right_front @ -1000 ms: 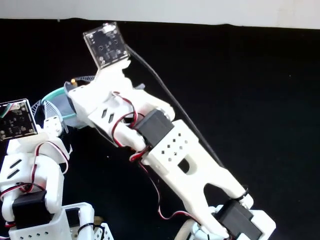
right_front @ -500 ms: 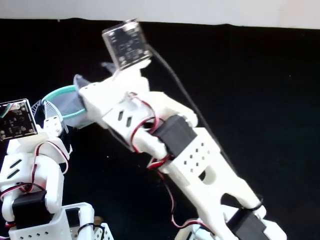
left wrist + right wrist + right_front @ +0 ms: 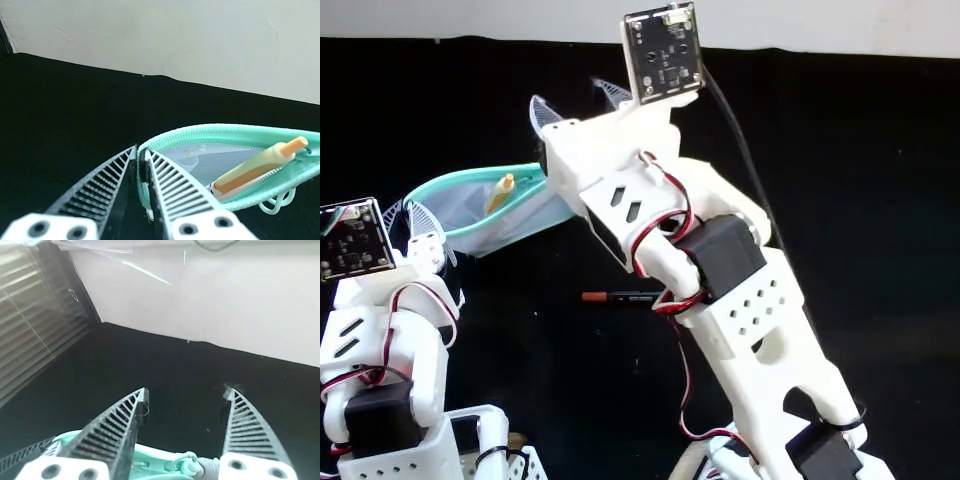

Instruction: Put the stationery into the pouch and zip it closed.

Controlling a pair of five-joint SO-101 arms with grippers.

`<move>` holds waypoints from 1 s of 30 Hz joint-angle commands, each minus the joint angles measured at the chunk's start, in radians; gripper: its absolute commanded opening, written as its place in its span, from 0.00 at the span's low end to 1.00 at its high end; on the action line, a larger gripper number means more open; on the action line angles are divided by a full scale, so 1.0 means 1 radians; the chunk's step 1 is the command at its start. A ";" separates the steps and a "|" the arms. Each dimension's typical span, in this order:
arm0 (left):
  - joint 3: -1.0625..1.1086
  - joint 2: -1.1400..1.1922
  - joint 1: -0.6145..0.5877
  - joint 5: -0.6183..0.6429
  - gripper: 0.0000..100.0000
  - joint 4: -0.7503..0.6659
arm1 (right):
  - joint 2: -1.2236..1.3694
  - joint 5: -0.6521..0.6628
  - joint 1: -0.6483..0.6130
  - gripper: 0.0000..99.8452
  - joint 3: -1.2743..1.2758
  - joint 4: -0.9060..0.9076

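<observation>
Change: Right arm (image 3: pixel 750 300) has risen and swung off the pouch (image 3: pixel 470 218) over the last second. The pouch mouth and both pens have come into sight. The left arm (image 3: pixel 380 340) has kept its place.
High view, right gripper (image 3: pixel 565 92): raised above and beyond the pouch's end nearest it. Jaws spread wide with nothing between them.
High view, left gripper (image 3: pixel 408 212): at the pouch's other end. Jaws together on the rim.
High view, pouch: teal-edged, mouth open, stretched between the two arms.
High view, orange pen (image 3: pixel 501 192): lies inside the open mouth, tilted, with one end poking past the rim.
High view, dark pen (image 3: pixel 620 296): lies flat on the black table (image 3: pixel 850 160), outside the pouch and partly hidden behind the right arm.
Left wrist view, left gripper (image 3: pixel 141 152): jaws pinched on the teal zipper rim at the pouch (image 3: pixel 200 150) end.
Left wrist view, orange pen (image 3: pixel 260 165): rests in the mouth, its orange cap sticking out over the rim.
Left wrist view, zip pull (image 3: pixel 277 202): teal loop hanging at the far end, the zipper unclosed.
Right wrist view, right gripper (image 3: pixel 186 390): jaws far apart and empty, over the table (image 3: pixel 165 365).
Right wrist view, pouch (image 3: pixel 155 460): just under the jaws, with the zip pull (image 3: pixel 187 462) between the finger bases.
</observation>
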 commanded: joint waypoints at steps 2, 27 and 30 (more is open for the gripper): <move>0.030 0.058 -0.013 0.003 0.01 0.003 | -0.027 0.009 0.012 0.23 0.002 0.002; 0.035 0.056 -0.012 0.003 0.01 0.005 | 0.243 0.009 -0.108 0.23 0.059 -0.085; 0.035 0.056 -0.012 0.003 0.01 0.005 | 0.242 0.009 -0.105 0.23 0.058 -0.085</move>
